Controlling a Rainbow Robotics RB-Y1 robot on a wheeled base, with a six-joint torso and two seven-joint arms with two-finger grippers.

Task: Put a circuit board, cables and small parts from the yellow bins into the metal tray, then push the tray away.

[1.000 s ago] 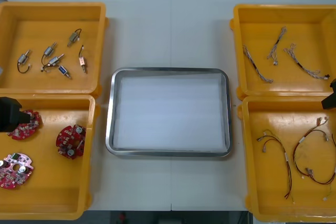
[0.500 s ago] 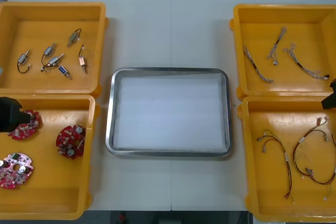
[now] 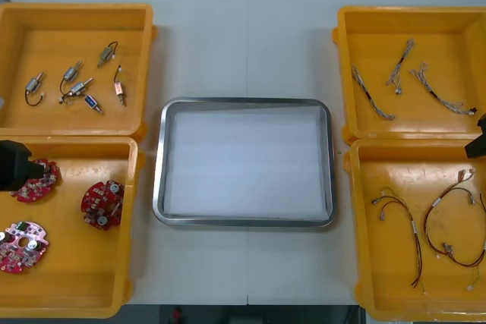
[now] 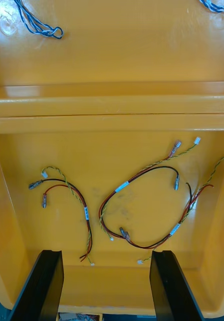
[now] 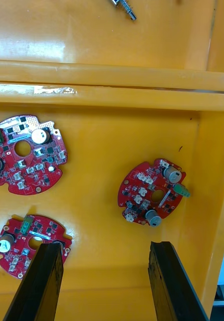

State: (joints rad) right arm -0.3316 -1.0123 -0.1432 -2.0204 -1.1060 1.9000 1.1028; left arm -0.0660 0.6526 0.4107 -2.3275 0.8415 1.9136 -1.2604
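Note:
My left gripper point(image 5: 104, 283) hangs open over the near left yellow bin point(image 3: 68, 263), above bare floor between two round red circuit boards point(image 5: 152, 193) point(image 5: 29, 242); a third board point(image 5: 26, 153) lies farther off. In the front view it is a black block point(image 3: 14, 165) at the left edge. My right gripper point(image 4: 106, 286) is open above the near right yellow bin point(image 3: 380, 271), with red and yellow cables point(image 4: 142, 210) point(image 4: 67, 195) beyond its fingertips. The metal tray point(image 3: 159, 165), white inside, sits between the bins with nothing in it.
The far left bin point(image 3: 45, 24) holds several small metal parts point(image 3: 76, 87). Twisted blue and white cables point(image 3: 399, 66) lie in the far right bin point(image 3: 448, 28). Bare table runs beyond the tray's far rim and along its near side.

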